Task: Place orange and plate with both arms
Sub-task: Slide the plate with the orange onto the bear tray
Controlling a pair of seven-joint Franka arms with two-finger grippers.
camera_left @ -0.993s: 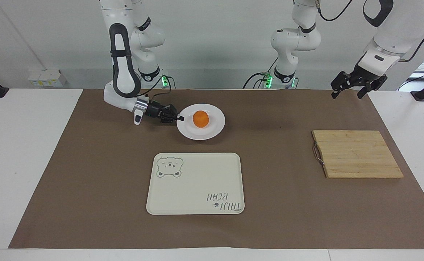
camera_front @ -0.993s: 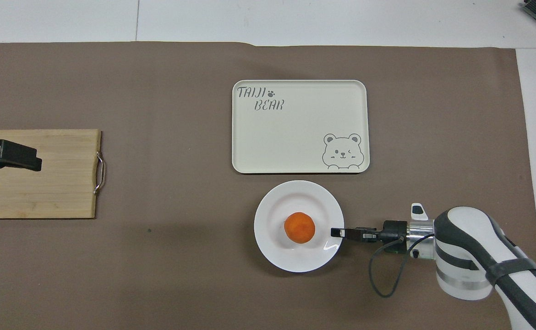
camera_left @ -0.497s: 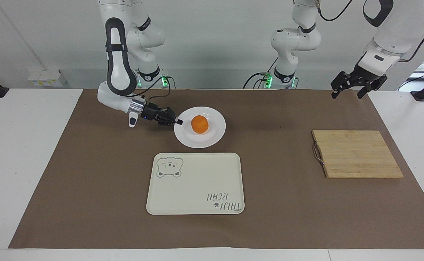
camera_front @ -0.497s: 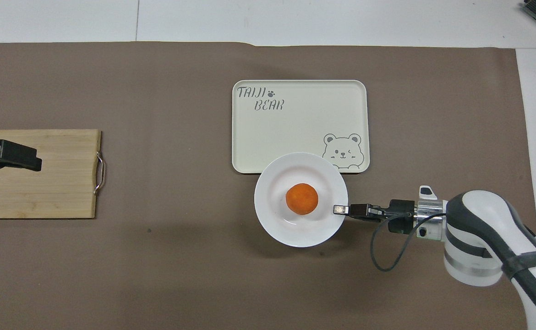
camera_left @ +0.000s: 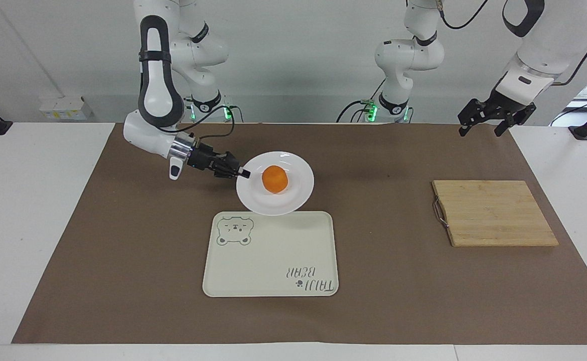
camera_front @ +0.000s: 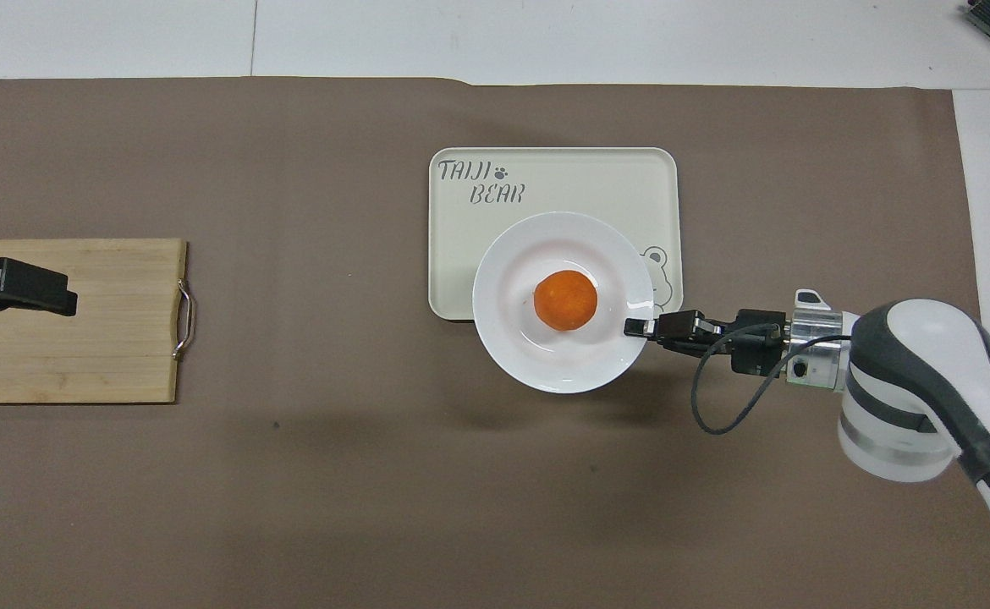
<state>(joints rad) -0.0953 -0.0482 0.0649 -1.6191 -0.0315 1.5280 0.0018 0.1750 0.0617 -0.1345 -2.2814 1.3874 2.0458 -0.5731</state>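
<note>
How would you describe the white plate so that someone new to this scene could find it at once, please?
Start at the cream tray with the bear print in the middle of the brown mat. The plate is held by its rim in the right tool, over the tray's edge nearest the robots. It alone is round, glossy white and carries an orange.

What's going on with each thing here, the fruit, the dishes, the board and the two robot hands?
orange: sitting on the plate, riding along.
plate: lifted off the table, held by its rim, over the tray's edge nearer the robots.
right gripper: shut on the plate's rim.
left gripper: open, waiting in the air, holding nothing.
tray: flat on the table, nothing resting on it.
cutting board: flat on the table, bare.
</note>
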